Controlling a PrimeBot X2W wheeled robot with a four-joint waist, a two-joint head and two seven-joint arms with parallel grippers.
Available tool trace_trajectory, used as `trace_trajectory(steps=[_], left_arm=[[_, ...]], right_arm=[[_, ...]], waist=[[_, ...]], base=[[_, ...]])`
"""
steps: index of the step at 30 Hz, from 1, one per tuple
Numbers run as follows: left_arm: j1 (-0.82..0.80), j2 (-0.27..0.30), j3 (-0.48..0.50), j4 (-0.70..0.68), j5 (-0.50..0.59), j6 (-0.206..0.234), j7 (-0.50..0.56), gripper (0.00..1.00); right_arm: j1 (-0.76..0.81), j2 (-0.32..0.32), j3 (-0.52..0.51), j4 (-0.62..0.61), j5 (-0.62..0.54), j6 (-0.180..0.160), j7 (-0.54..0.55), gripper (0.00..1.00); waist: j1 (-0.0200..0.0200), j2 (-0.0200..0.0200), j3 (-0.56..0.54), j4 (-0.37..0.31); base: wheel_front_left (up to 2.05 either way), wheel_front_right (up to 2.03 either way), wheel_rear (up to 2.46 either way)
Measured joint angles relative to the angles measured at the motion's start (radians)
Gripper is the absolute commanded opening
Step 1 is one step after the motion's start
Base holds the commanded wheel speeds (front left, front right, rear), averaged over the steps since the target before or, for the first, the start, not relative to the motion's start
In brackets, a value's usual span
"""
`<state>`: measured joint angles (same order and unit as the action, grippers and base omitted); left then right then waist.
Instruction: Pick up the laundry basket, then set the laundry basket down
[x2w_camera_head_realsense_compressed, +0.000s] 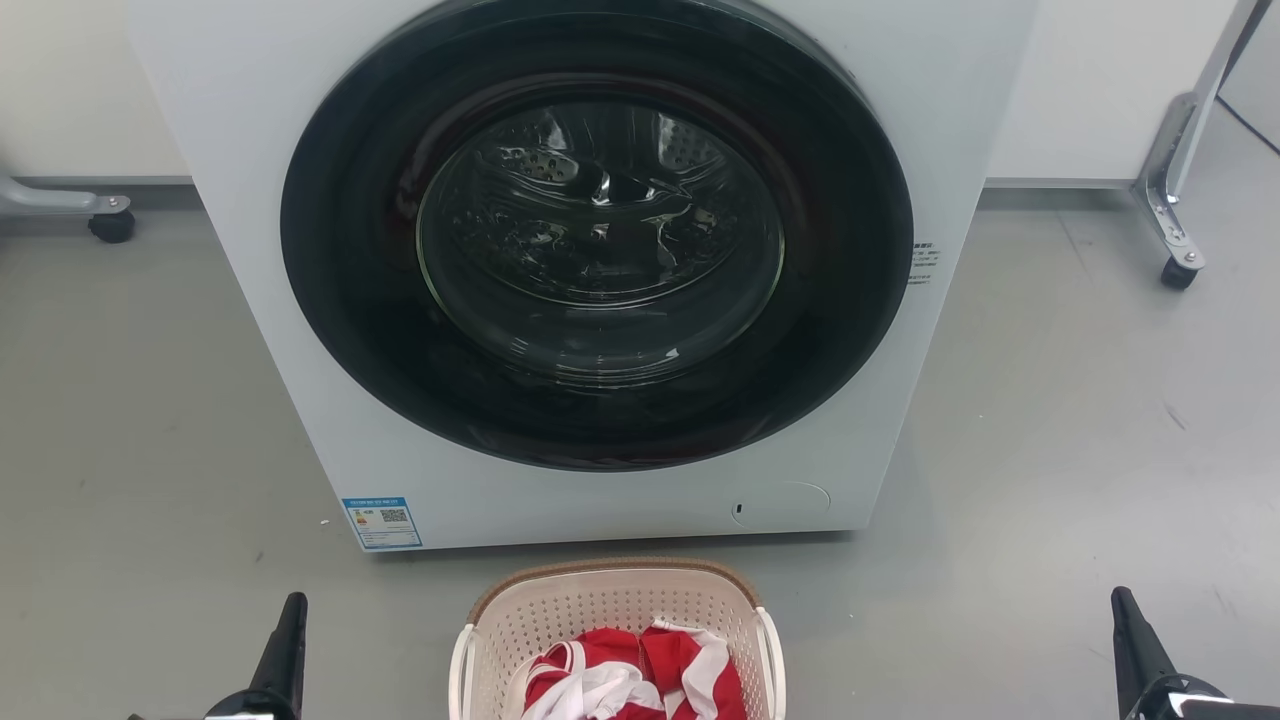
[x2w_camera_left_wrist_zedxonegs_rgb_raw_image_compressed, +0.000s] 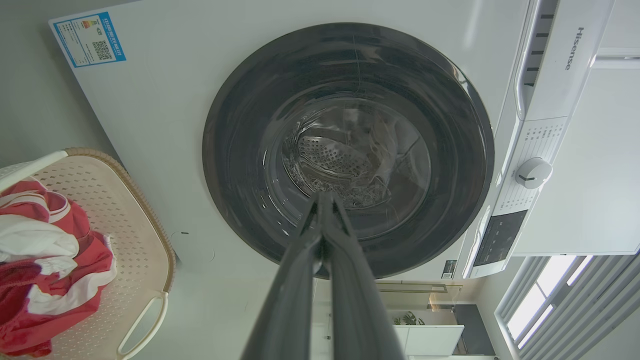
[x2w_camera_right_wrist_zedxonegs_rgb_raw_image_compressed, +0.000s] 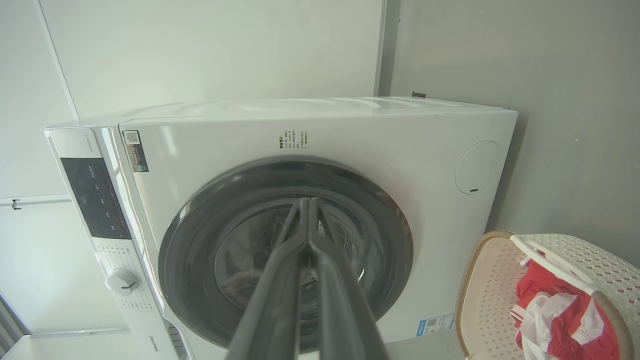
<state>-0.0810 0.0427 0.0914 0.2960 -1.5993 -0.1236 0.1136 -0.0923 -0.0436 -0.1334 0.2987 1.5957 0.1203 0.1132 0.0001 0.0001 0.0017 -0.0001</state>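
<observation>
A white Hisense washing machine (x2w_camera_head_realsense_compressed: 600, 500) stands on a grey floor (x2w_camera_head_realsense_compressed: 150, 420) before a white wall (x2w_camera_head_realsense_compressed: 1090, 90); castored metal legs (x2w_camera_head_realsense_compressed: 1172, 195) flank it; a slatted window (x2w_camera_left_wrist_zedxonegs_rgb_raw_image_compressed: 547, 282) glows bright.

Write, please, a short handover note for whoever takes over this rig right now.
Left tool: shut, empty, low to the basket's left, apart from it.
Right tool: shut, empty, low to its right, apart.
Basket: on the floor before the washer, red and white clothes inside.
Done: basket picked up and set down.
Left: nothing.
</observation>
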Motion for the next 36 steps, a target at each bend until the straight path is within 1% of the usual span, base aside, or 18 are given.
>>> trace_trajectory(steps=[36], left_arm=[[0.000,0.000,0.000,0.000,-0.001,0.000,0.000,0.00]], right_arm=[[0.000,0.000,0.000,0.000,0.000,0.000,0.000,0.00]], waist=[[0.0000,0.0000,0.000,0.000]], base=[[0.00,0.00,0.00]])
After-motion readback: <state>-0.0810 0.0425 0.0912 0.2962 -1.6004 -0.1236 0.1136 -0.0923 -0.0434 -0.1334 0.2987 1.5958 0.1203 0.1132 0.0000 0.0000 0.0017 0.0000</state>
